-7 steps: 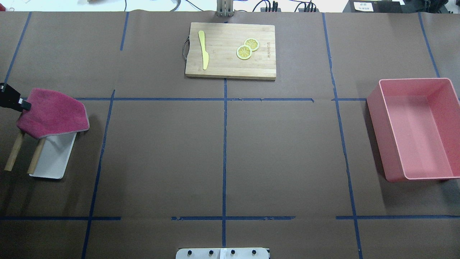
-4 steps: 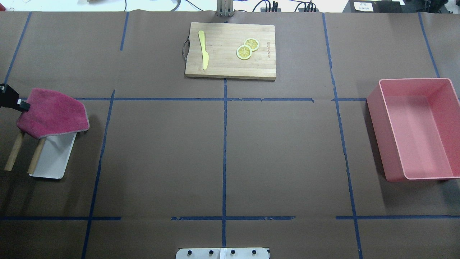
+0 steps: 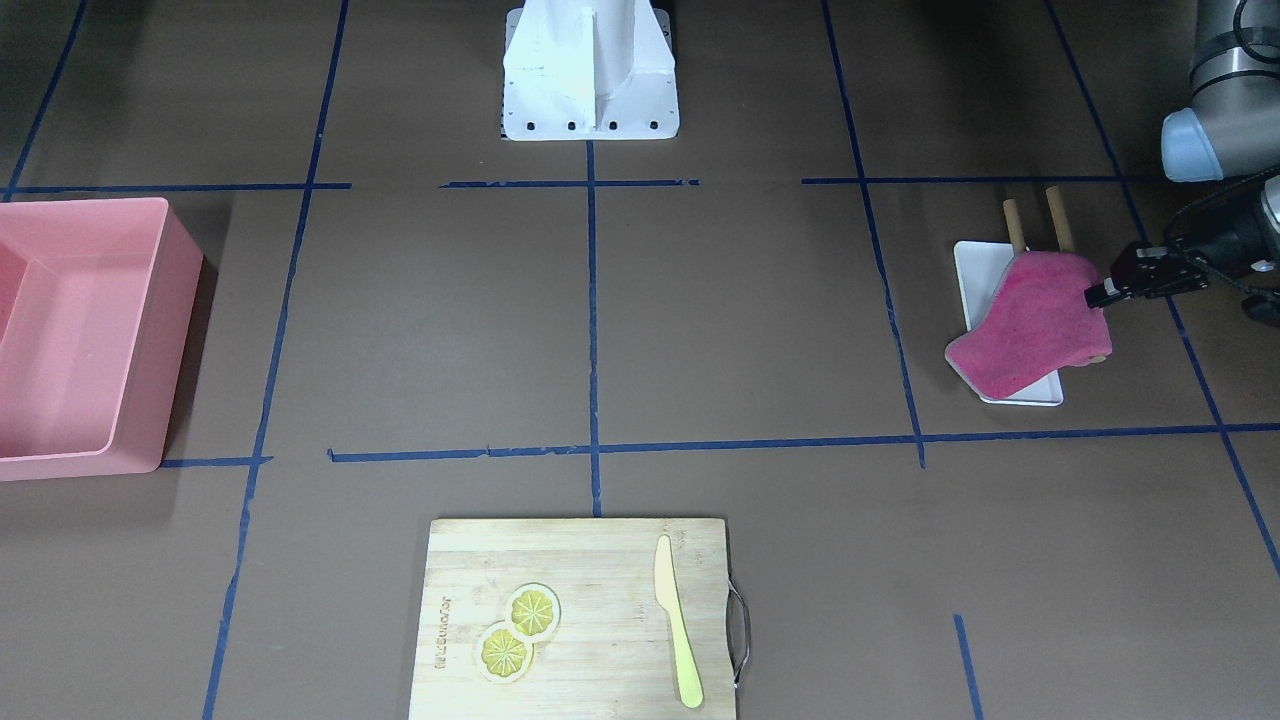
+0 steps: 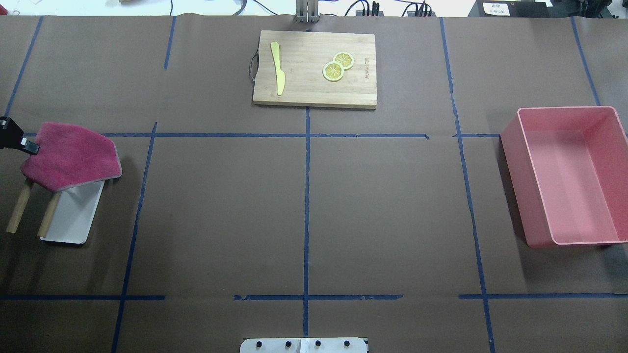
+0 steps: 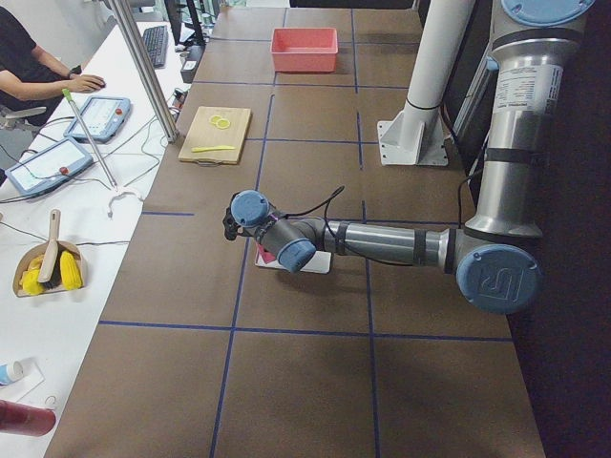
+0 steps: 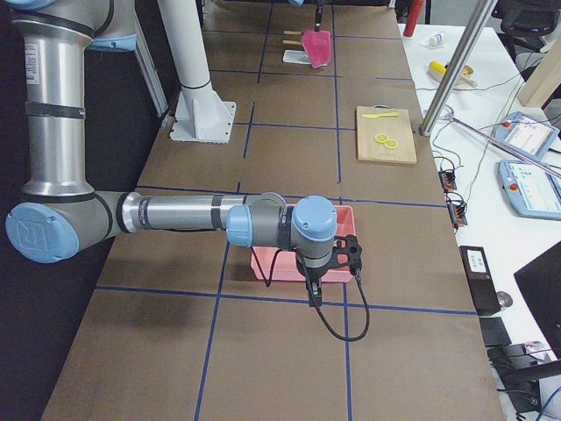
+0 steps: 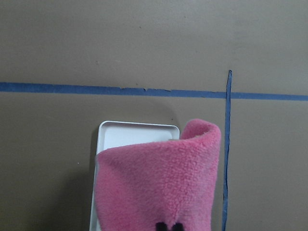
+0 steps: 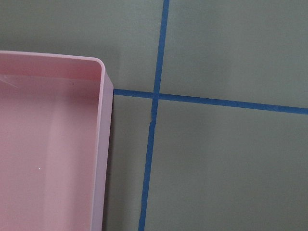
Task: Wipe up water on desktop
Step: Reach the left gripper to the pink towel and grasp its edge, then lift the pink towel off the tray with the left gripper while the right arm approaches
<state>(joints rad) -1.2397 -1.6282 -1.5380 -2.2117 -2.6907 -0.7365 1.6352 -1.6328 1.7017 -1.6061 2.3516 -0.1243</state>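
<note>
My left gripper (image 4: 30,145) is shut on the edge of a magenta cloth (image 4: 71,156) at the far left of the brown desktop (image 4: 382,206). The cloth lies draped over a white tray (image 4: 73,220). The front view shows the same gripper (image 3: 1098,294) pinching the cloth (image 3: 1030,325). In the left wrist view the cloth (image 7: 159,187) droops over the tray (image 7: 130,134). I cannot make out any water on the desktop. My right gripper (image 6: 349,253) hovers beside the pink bin (image 6: 302,259); I cannot tell whether it is open or shut.
Two wooden sticks (image 4: 19,213) lie beside the tray. A bamboo cutting board (image 4: 304,88) with a yellow knife (image 4: 278,66) and lemon slices (image 4: 337,66) sits at the far middle. The pink bin (image 4: 512,162) stands at the right. A person sits at the side desk (image 5: 38,67).
The left gripper and the cloth have shifted slightly toward the left edge. Nothing else has moved.
</note>
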